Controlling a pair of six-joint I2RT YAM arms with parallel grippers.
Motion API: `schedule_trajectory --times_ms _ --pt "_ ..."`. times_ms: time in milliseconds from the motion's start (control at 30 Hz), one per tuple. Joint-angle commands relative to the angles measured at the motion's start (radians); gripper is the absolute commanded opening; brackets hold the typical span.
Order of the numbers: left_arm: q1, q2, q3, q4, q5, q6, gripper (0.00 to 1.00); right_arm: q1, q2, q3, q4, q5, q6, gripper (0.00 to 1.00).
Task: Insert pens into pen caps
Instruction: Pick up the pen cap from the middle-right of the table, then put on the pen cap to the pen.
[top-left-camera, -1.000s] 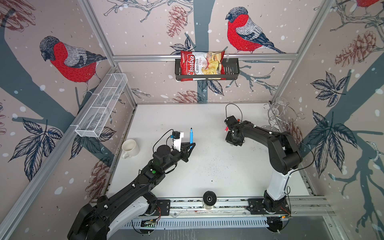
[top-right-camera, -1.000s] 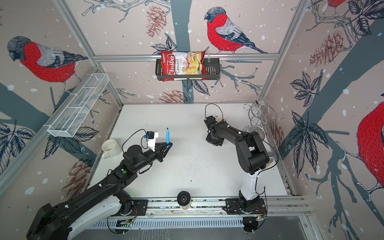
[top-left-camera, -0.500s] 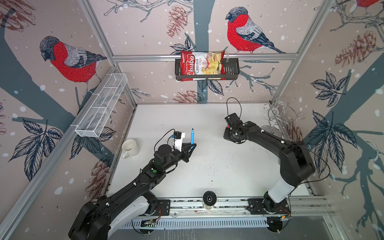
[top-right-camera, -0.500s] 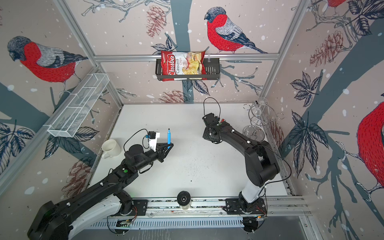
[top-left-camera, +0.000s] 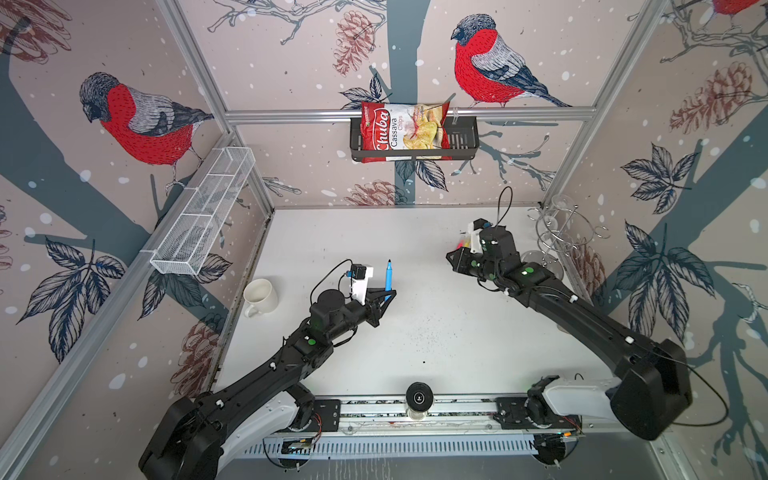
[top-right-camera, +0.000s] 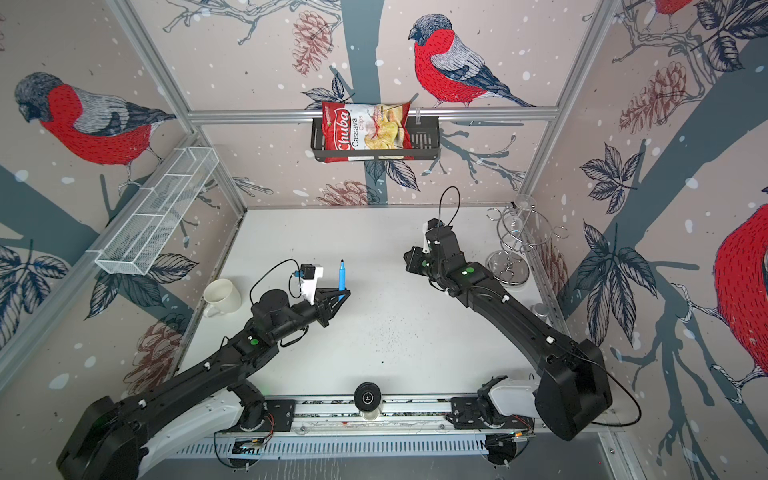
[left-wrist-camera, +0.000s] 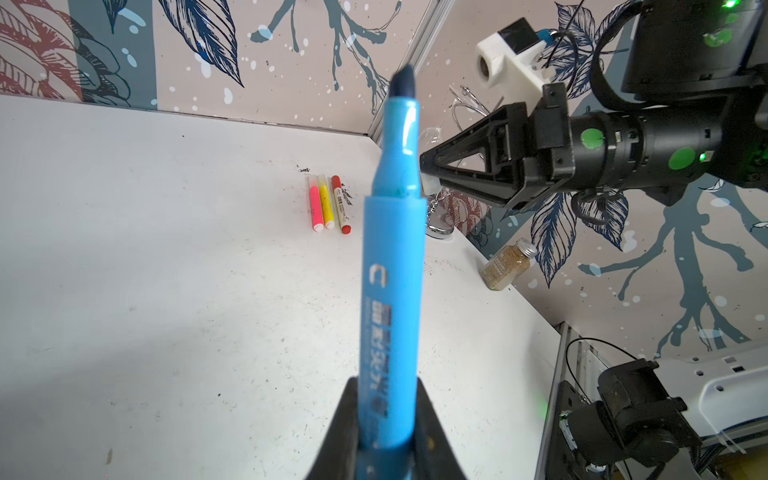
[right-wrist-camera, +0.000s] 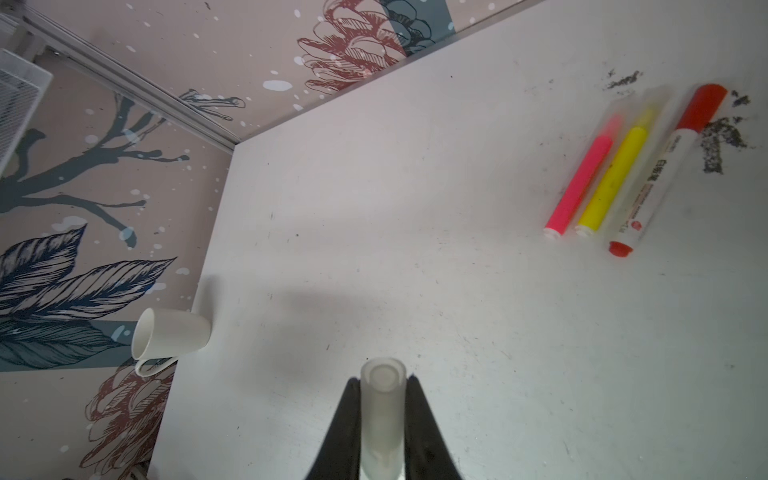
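My left gripper is shut on the lower barrel of the blue pen. The pen stands upright and uncapped, with its dark tip up. My right gripper is shut on a translucent whitish pen cap, open mouth forward. It hovers to the right of the blue pen, apart from it, and the cap peeks from its tip. The pink pen, yellow pen and white pen with a red cap lie side by side on the table, capped.
A white mug stands at the table's left edge. A wire glass rack fills the back right corner, and a small spice jar stands near the right edge. A chips bag sits in a wall basket.
My right arm's elbow has swung down and out to the right. Its gripper, still holding the cap, has shifted slightly left and back. The left arm with the blue pen barely moved.
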Motion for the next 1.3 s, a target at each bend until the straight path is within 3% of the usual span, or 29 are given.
schedule_trajectory --times_ms 0,567,767,1067,1267 --pt "-0.002 -0.001 0.000 0.052 0.020 -0.004 0.00 0.001 -0.024 -0.019 0.089 -0.055 -0.022 0.00" --pt "-0.007 0.013 -0.002 0.087 0.040 -0.008 0.00 -0.045 -0.158 -0.067 0.158 -0.060 0.044 0.00" --pt "-0.007 0.016 0.002 0.097 0.043 -0.009 0.00 -0.046 -0.258 -0.220 0.375 -0.055 0.073 0.00" --pt "-0.015 0.060 0.013 0.157 0.124 -0.016 0.00 -0.075 -0.363 -0.323 0.495 -0.160 0.016 0.00" --pt "-0.096 0.169 0.077 0.175 0.173 0.011 0.00 -0.081 -0.331 -0.288 0.548 -0.266 -0.005 0.00"
